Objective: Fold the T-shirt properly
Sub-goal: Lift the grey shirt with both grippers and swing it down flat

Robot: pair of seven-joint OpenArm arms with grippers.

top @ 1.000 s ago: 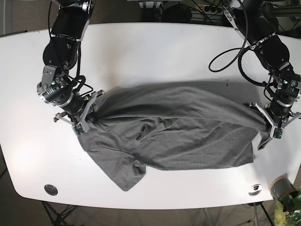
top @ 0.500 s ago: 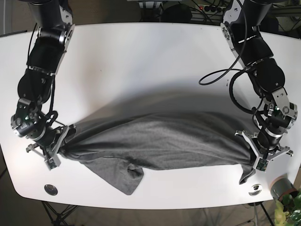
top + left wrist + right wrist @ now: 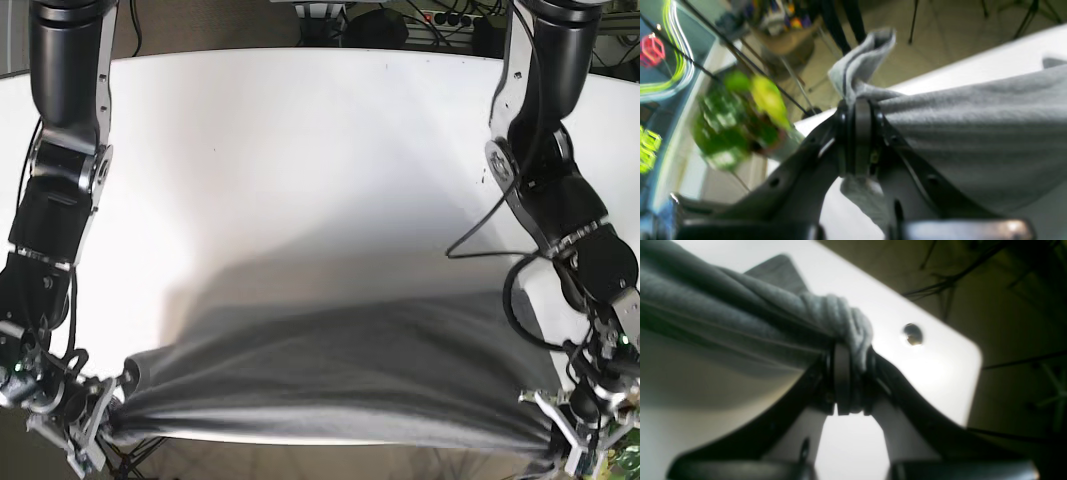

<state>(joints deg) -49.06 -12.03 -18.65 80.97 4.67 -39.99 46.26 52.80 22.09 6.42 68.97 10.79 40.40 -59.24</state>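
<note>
1. At the lower left of the base view, the right gripper was clamped on one end of the grey T-shirt, high above the white table.
2. The right wrist view showed its jaws pressed together on a rolled wad of the T-shirt, fabric bulging over the top of the fingers. A small round metal fitting sat in the tabletop near its rounded corner.
3. Across the middle, the shirt was stretched taut between the two arms as a long band, held up in the air well above the table.
4. At the lower right, the left gripper pinched the other end of the shirt.
5. The left wrist view showed those jaws closed tight on bunched cloth, a flap sticking up above them and another hanging below. A blurred green plant stood beyond the table edge.
</note>
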